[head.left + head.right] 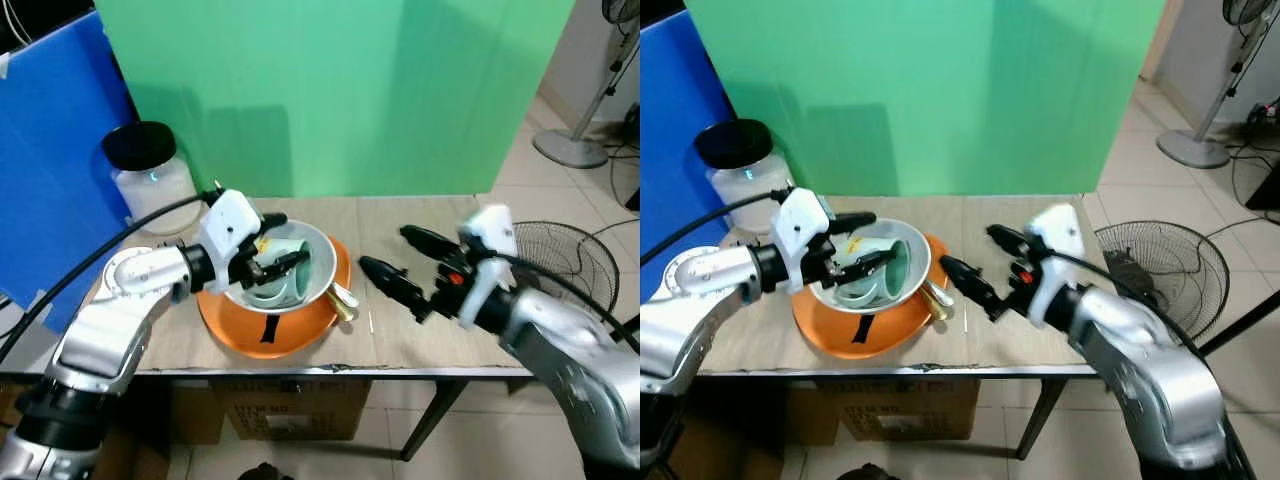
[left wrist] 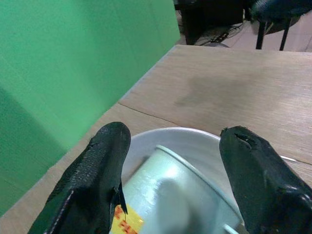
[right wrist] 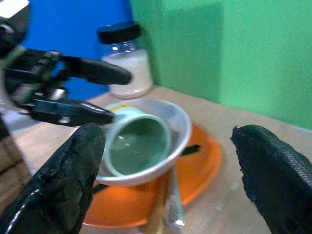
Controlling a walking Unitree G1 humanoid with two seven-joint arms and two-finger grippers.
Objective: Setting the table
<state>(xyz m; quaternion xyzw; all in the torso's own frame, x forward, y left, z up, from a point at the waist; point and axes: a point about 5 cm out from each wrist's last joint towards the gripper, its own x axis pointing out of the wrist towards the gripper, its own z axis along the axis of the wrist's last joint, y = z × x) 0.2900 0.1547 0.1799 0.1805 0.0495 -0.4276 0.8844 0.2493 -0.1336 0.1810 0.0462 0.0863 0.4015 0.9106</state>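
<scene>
Green backdrop behind the worktop point(image 1: 430, 330): open left gripper point(image 1: 272, 244) straddles the tipped cup point(image 1: 283, 277), mouth facing the farther, open right gripper point(image 1: 405, 262).

Wooden table point(image 1: 420, 330): orange plate point(image 1: 240, 330) at nine o'clock; lidded white jar point(image 1: 150, 180) at ten o'clock; thin stick, possibly toothpick point(image 1: 371, 321), centre.

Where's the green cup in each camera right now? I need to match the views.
Left eye: green cup lies on its side in the white bowl, between the left gripper fingers.
Right eye: same spot, left of centre.
Left wrist: bottom centre, between the fingers.
Right wrist: centre left, mouth toward the camera.
Shared landmark: the white bowl on the orange plate.
</scene>
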